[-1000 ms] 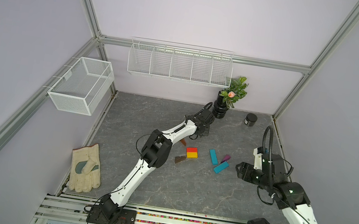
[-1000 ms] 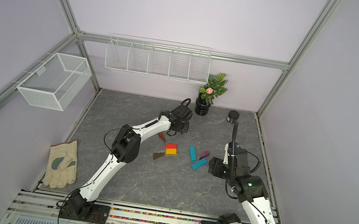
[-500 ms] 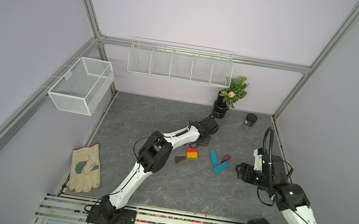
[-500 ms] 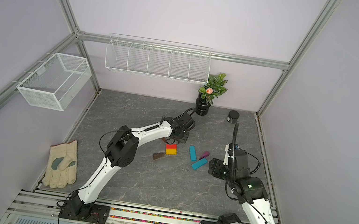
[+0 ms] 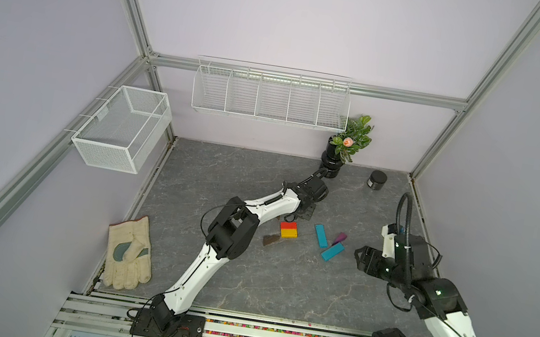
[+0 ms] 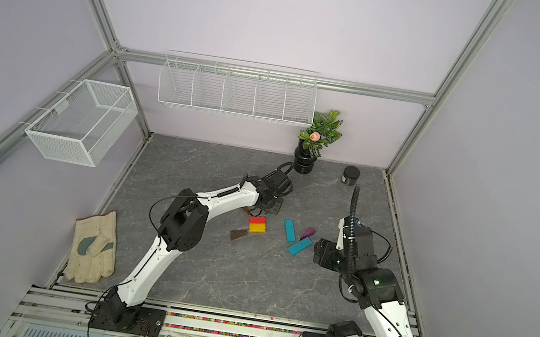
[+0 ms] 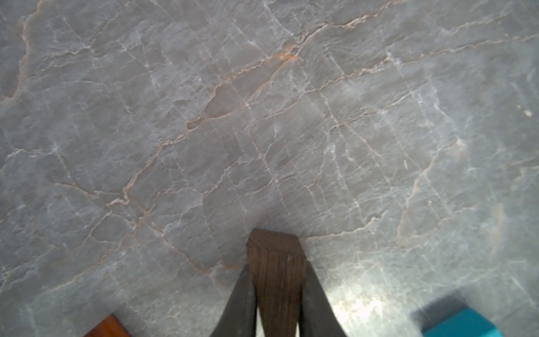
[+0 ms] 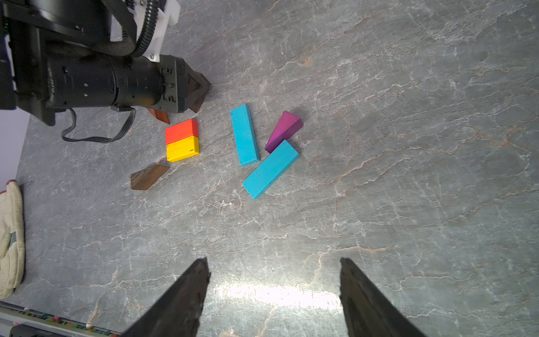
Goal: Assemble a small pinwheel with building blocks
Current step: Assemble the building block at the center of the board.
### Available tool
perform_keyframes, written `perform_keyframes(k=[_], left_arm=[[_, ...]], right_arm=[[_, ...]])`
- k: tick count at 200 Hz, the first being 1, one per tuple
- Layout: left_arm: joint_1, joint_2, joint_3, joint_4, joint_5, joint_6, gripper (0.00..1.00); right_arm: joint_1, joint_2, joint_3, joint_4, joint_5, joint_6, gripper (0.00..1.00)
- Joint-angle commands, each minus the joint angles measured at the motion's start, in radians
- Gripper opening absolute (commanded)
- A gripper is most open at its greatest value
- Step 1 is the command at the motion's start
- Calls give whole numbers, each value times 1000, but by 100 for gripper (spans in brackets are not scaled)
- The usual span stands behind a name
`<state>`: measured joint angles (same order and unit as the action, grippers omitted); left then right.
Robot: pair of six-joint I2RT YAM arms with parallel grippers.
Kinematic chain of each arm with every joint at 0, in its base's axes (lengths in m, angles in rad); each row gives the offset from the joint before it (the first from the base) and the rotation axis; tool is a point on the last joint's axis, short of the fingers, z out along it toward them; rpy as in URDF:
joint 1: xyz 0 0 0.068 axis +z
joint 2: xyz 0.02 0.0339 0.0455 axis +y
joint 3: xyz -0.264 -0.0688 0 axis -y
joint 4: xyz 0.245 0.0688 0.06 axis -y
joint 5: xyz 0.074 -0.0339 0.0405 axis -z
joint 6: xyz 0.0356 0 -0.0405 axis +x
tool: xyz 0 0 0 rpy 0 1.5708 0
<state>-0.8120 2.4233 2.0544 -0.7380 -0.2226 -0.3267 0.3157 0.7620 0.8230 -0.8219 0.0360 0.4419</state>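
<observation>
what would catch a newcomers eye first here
The bright red-and-yellow square sits in the middle of the grey table, with two teal bars and a purple wedge loose to its right. Just beyond it the left gripper is shut on a brown wedge, while the right gripper hangs open and empty.

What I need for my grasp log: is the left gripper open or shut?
Shut on a brown wooden wedge: in the left wrist view the left gripper's black fingers press against both its sides.
</observation>
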Motion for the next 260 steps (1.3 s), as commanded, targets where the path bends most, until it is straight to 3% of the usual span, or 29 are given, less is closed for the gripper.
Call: perform_keyframes(k=[1, 118, 182, 220, 260], left_arm=[[-4, -24, -23, 8, 9, 10, 16], [-4, -78, -44, 48, 22, -17, 48], [-3, -218, -85, 101, 51, -63, 58], [2, -367, -196, 120, 25, -151, 58], [43, -604, -447, 157, 14, -233, 59]], right_arm=[[-4, -13, -18, 7, 0, 9, 74], [-4, 9, 0, -5, 2, -6, 75], [-2, 159, 50, 8, -14, -67, 74], [18, 301, 121, 55, -30, -90, 73], [82, 514, 203, 118, -21, -119, 71]])
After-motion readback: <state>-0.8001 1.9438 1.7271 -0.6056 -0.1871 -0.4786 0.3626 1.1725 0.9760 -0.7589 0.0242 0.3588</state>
